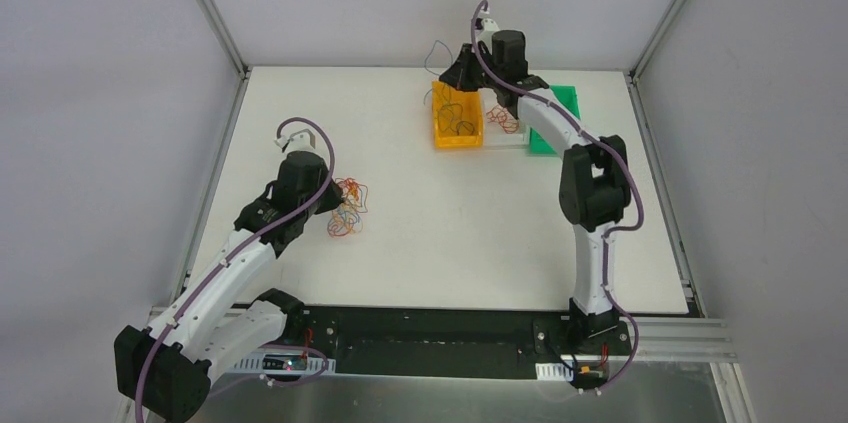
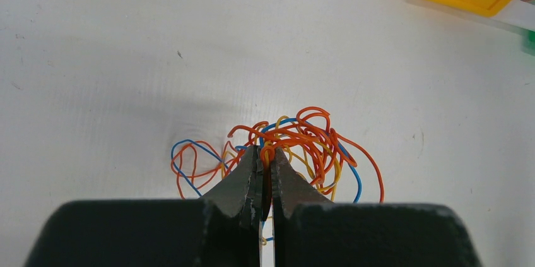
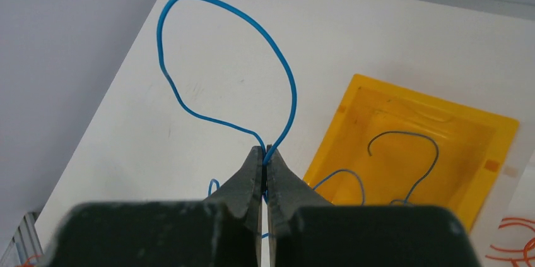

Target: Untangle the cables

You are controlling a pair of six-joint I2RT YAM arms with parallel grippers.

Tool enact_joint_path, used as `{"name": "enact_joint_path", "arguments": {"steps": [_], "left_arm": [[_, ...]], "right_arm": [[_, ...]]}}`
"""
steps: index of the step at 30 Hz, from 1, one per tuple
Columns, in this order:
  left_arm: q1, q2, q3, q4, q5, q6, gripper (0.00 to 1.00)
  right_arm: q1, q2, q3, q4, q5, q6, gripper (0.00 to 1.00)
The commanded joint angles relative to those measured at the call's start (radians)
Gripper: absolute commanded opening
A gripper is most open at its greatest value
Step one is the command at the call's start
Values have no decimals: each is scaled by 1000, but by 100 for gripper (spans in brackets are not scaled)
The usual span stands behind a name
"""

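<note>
Well apart from the yellow bin point(image 1: 455, 129), toward the near left of the white counter point(image 1: 450, 233), the cables point(image 1: 347, 209) lie in a small curly clump of orange, blue and yellow strands. The left fingers point(image 2: 243, 182) meet the clump on its side away from the bin. They are pressed nearly together with only a slit between them, and an orange strand shows in that slit, pinched at the tips. Which other strands are caught I cannot tell.

Just beside the bin's far end, the right fingers point(image 3: 243, 182) are raised off the counter and closed on one blue cable point(image 3: 252, 24), which rises from their tips in a wide open loop. On the bin's floor lie more blue strands point(image 3: 407, 144), loose and curved. Just beside the bin, on the side away from the clump, a clear tray point(image 1: 503, 123) holds a few orange strands. A green bin point(image 1: 556, 113) lies just past the tray.
</note>
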Motion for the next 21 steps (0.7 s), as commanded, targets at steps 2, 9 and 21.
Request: {"name": "enact_joint_path", "arguments": {"steps": [2,9,21], "left_arm": [[7,3,25,-7,14,9,0],[7,31,52,-22,4,13,0],[7,67,59,-21,11,20,0]], "right_arm": [[-70,174,200,63,-33,111,0],[-75,194,184,-45,170,-30,0],[84,173,74,-190,610,-256,0]]}}
